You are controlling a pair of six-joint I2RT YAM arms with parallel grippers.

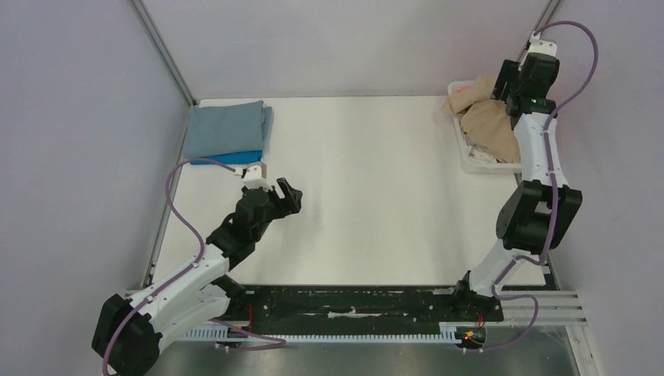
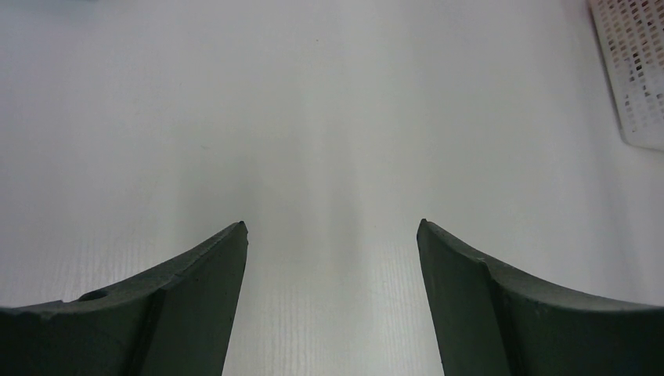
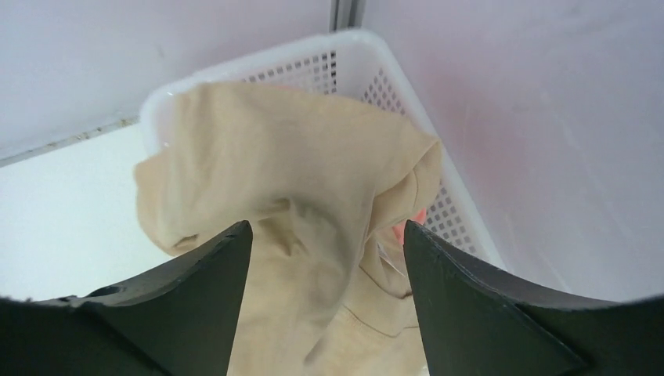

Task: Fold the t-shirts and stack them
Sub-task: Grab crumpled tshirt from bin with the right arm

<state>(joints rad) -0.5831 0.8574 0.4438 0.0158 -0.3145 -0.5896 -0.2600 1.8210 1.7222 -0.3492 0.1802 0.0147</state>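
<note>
A tan t-shirt (image 3: 297, 157) lies crumpled in the white basket (image 3: 368, 47), spilling over its rim. My right gripper (image 3: 327, 227) hangs just above it, open, with the cloth loose below the spread jaws and not pinched. A bit of coral-pink t-shirt (image 3: 409, 229) peeks out beside the tan one. From above, the right gripper (image 1: 507, 94) is over the tan t-shirt (image 1: 485, 129) at the far right. A folded grey-blue t-shirt (image 1: 229, 129) rests on a bright blue one (image 1: 239, 157) at the far left. My left gripper (image 1: 286, 196) is open over bare table, holding nothing (image 2: 333, 225).
The basket (image 1: 478, 163) stands against the right wall at the table's back corner; its perforated corner (image 2: 636, 70) shows in the left wrist view. Walls close in the back, left and right. A black rail (image 1: 352, 301) runs along the near edge.
</note>
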